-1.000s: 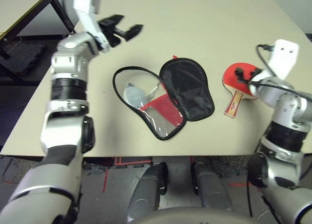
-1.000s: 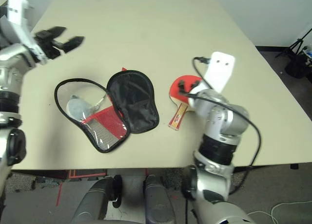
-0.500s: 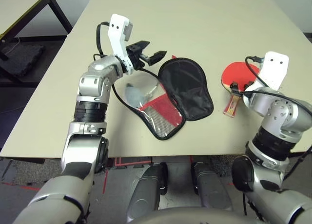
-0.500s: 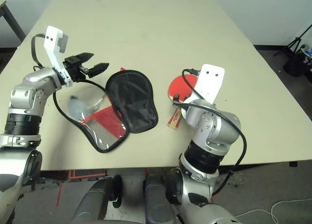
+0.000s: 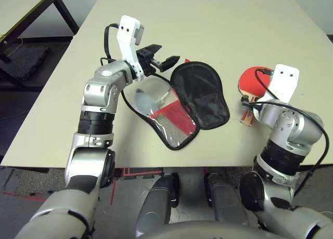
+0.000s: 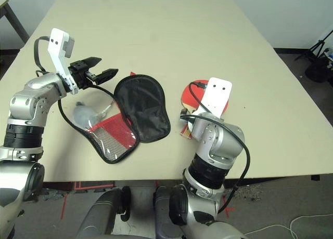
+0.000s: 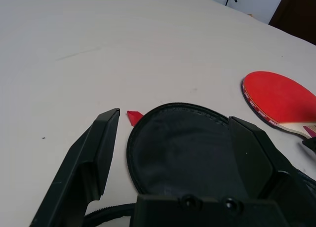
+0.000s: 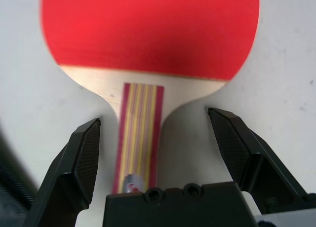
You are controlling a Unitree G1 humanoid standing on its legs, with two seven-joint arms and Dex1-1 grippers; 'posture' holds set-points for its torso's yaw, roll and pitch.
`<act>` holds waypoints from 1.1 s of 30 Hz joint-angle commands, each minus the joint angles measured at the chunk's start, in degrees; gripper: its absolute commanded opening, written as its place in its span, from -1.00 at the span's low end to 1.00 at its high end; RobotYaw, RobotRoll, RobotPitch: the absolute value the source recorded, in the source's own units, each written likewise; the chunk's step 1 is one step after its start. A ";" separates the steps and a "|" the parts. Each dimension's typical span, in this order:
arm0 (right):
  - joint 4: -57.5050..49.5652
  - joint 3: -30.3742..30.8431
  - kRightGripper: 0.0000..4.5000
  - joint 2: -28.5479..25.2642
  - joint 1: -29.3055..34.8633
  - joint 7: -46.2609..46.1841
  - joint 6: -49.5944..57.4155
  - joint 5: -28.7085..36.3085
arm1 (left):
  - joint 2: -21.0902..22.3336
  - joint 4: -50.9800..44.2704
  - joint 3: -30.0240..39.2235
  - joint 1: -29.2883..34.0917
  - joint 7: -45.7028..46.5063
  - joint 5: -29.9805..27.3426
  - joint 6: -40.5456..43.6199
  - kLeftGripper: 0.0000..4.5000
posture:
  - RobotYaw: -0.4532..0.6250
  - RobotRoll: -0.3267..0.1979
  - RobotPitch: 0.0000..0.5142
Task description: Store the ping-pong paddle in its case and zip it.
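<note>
Reaching for the paddle [image 8: 148, 34], the right pincer [image 8: 155, 138] is open wide, one finger each side of the handle, not yet squeezing. Next it must close and lift. Farther off, the left pincer [image 7: 173, 148] hangs open over the unzipped case [image 5: 200, 93] on the bench [image 5: 208, 21].

Left arm raised, elbow bent, forearm angled inward; left gripper [image 5: 165, 61] roughly level, fingers [image 7: 94, 160] spread wide, holding nothing. Right arm low, wrist bent; right gripper [image 8: 157, 138] pitched downward, fingers spread, empty.
</note>
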 commanded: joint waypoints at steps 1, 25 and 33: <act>1.90 0.83 0.85 1.21 1.07 0.41 -0.26 -1.20 | 0.33 -1.37 -0.22 0.95 0.29 -0.27 0.63 1.00 | -0.30 0.25 -0.23; 4.39 9.06 -0.47 -11.41 -9.89 11.04 -1.07 2.31 | 1.88 -1.49 -2.27 1.57 -2.70 -1.10 2.56 1.00 | -0.30 0.25 -0.25; 0.30 17.52 -0.47 -17.03 -9.11 19.23 1.85 9.56 | 7.71 -8.12 -6.05 1.51 -12.84 -4.07 6.73 1.00 | -0.31 0.25 -0.28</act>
